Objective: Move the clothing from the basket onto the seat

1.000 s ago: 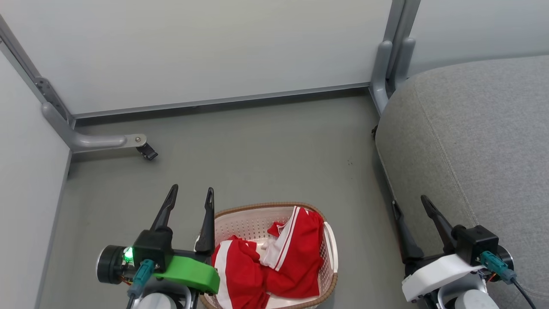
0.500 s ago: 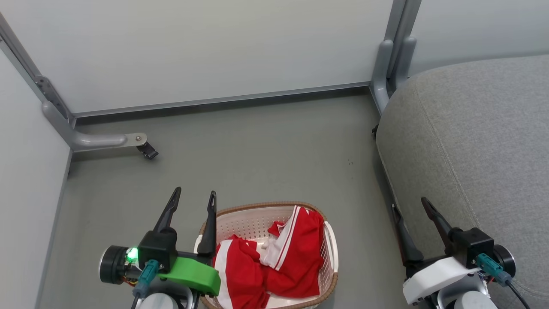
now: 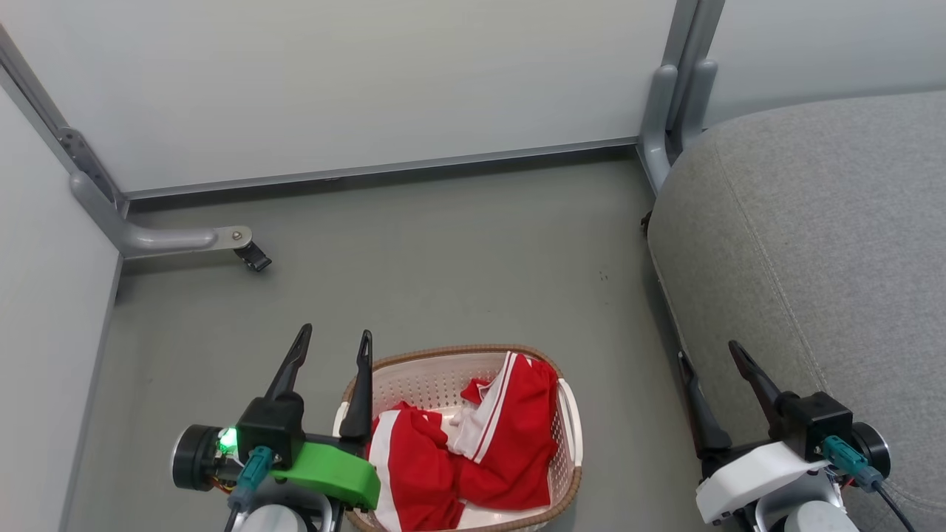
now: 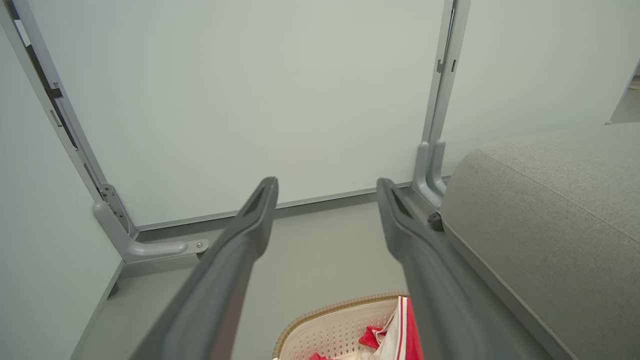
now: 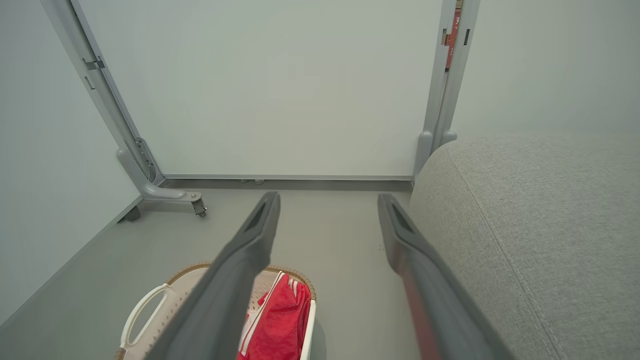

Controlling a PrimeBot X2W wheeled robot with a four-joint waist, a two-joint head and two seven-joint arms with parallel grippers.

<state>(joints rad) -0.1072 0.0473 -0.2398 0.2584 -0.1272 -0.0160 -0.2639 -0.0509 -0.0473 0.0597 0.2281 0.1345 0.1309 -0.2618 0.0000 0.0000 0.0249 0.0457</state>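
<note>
so the robot looks to be right at the start. the clothing [image 3: 480, 451] is all in the basket [image 3: 570, 425], which sits on the floor [image 3: 443, 258] at about 6 o'clock in the head view, between the two arms. the seat [image 3: 813, 244] takes up the 3 o'clock side, with a strip of floor between it and the basket and nothing red on it.

the left gripper [image 3: 335, 332] hangs at 7 o'clock with its inner finger just over the basket's 9 o'clock rim, jaws spread wide and holding nothing. the right gripper [image 3: 707, 350] is at 5 o'clock beside the seat's edge, also wide apart and empty.

handling guess: it's thin sportswear, so light, floppy and probably a bit slick. it won't keep its shape and will hang long once lifted. the two pieces overlap, so one could drag the other along. the basket looks light too and might tip or slide if fabric snags on the rim.

where to grab: the piece on the basket's 3 o'clock side has a bunched fold with white stripes standing up towards 12 o'clock, which looks like the easiest ridge to pinch. the other piece slumps inside the 8 o'clock rim, and its raised hump near the middle seems a better bite than the flat parts. the robot would do best to pinch a fold deep, not a single edge, and lift clear of the rim before swinging to 3 o'clock.
</note>
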